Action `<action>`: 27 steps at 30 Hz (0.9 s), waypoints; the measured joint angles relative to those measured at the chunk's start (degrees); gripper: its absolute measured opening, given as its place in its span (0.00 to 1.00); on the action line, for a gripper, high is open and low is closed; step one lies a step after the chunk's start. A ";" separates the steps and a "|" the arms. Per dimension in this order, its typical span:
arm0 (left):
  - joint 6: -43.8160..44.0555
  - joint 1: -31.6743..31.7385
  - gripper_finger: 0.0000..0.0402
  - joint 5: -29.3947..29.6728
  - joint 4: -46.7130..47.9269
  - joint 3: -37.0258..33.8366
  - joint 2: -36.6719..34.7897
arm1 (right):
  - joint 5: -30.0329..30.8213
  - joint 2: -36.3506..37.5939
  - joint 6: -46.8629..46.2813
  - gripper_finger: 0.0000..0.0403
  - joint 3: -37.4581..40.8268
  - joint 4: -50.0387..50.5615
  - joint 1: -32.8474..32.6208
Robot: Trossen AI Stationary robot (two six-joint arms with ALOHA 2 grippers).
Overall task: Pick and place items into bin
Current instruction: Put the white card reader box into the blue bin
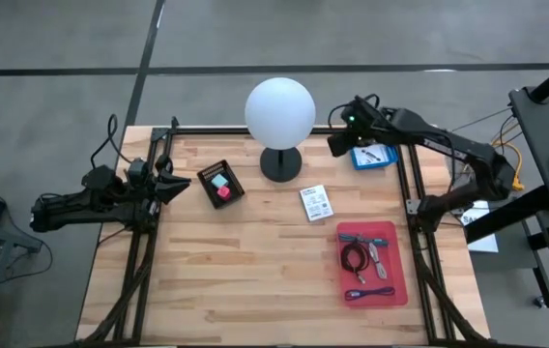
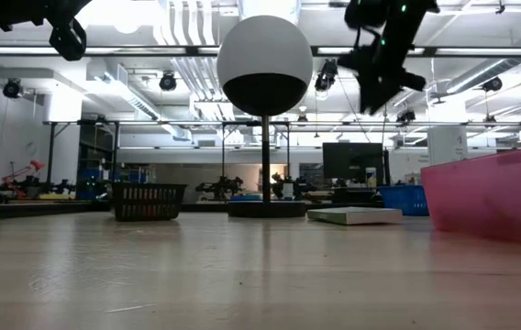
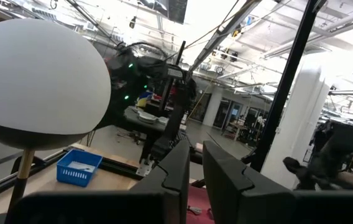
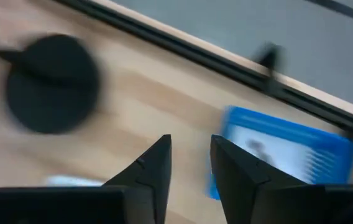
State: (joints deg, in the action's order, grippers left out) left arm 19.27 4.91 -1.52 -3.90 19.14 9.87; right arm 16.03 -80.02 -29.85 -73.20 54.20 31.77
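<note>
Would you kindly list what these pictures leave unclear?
- Blue bin contents: blurred in the right wrist view, too small from above.
- Red tray contents: hidden by its wall in the low view.
- Card print: too small from above.
- Right tool: whether it holds anything, silhouetted in the low view.

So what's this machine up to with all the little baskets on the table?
It's sorting small items into bins. The right gripper hovers near the blue basket at the table's far edge, its fingers a little apart and empty. The left gripper waits at the left edge, beside a black basket holding small blocks. A red tray already holds cables, and a white card lies loose by the globe lamp.
</note>
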 joint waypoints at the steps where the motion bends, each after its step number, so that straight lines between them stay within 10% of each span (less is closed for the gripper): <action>1: 0.00 -0.02 0.07 0.00 0.00 0.00 0.00 | -2.14 0.90 0.56 0.24 0.28 -1.79 -0.67; 27: 0.02 -0.01 0.07 0.04 0.07 0.00 0.02 | -10.12 2.27 -4.67 0.02 13.85 -23.81 -20.15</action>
State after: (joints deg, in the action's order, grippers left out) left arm 19.29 4.89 -1.48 -3.84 19.14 9.89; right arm 5.91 -77.76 -34.52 -59.35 30.40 11.61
